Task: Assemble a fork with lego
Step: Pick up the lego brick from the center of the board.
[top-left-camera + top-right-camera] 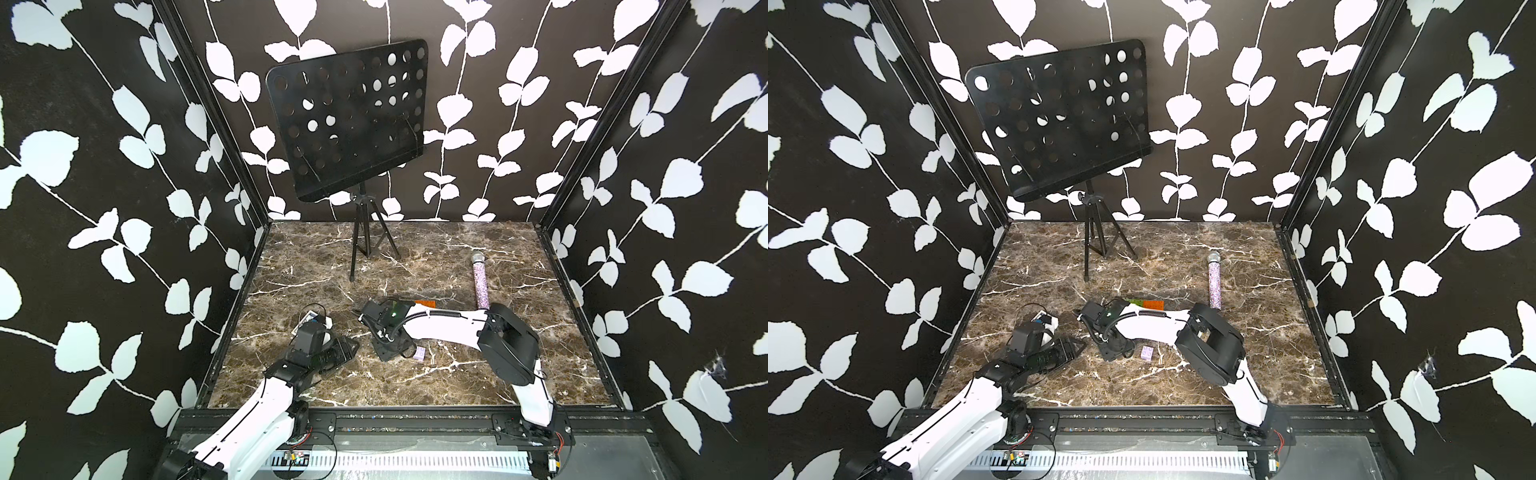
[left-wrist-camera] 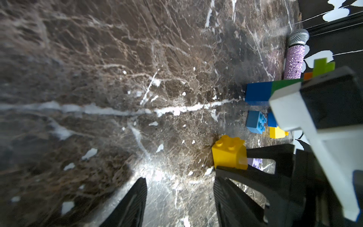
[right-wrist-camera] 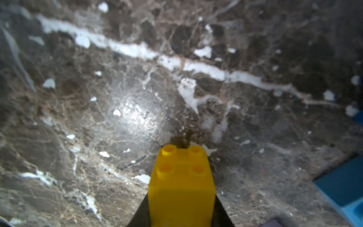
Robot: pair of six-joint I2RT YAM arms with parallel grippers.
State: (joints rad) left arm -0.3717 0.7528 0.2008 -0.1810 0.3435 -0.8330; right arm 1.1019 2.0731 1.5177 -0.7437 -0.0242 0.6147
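The right fingers [image 2: 271, 151] are clenching a yellow brick [image 3: 181, 186]. The right wrist view is showing this close up, while in both top views the right arm [image 1: 440, 328] is hiding that brick. The left fingers [image 2: 135, 204] are standing released, with only bare counter [image 2: 98, 98] between them.

The left wrist view is showing the fork [image 2: 259, 93] lying on the counter near the handle of the microphone [image 2: 294, 59], with a blue and green stem, some orange and a lime prong. A top view is catching only its orange crossbar [image 1: 1152, 305] and a bit of green behind the arm.

A light blue brick [image 2: 255, 121] and a loose yellow brick [image 2: 278, 132] are lying farther from the microphone than the fork. A lilac brick [image 1: 1147, 352] is lying well apart from the microphone, just beside the right fingers. A music stand [image 1: 353, 120] is standing to the left of the microphone.
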